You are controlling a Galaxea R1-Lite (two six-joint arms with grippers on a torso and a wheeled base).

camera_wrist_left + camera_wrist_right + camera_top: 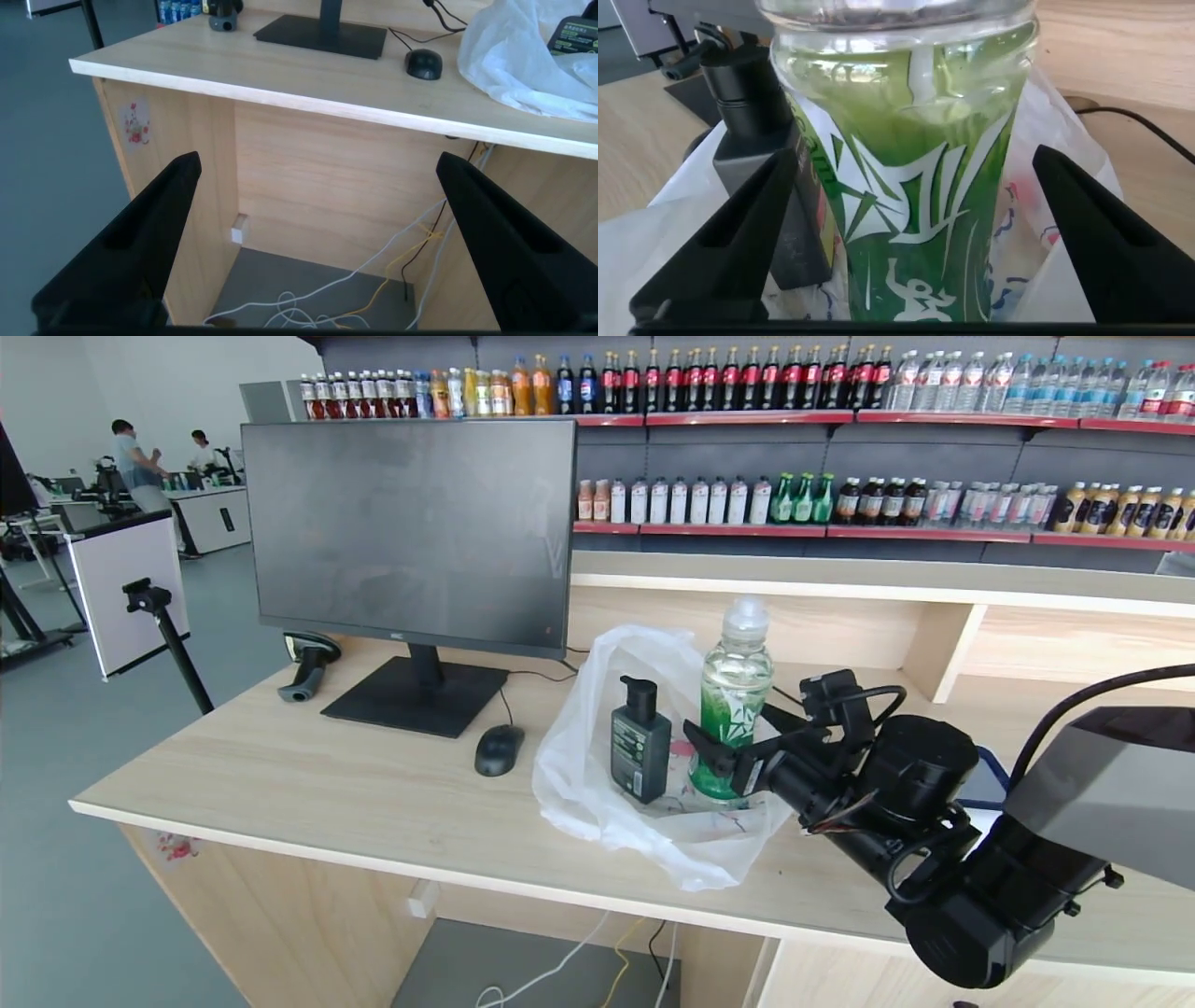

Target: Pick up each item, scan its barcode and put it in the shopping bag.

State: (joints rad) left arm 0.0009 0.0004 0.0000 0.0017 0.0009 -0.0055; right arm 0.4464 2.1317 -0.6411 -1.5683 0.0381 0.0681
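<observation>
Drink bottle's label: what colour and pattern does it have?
Green with white leaf-like shapes; the label shows best in the right wrist view.

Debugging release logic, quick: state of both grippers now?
Left gripper: open, empty, below the desk edge.
Right gripper: open, fingers either side of the bottle standing in the bag.

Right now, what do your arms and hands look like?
The right arm is black with thick round joints, a grey flat-sided casing behind them, and thin black cables looping at the wrist. The left hand and right hand each have two plain matte-black wedge-shaped fingers.
</observation>
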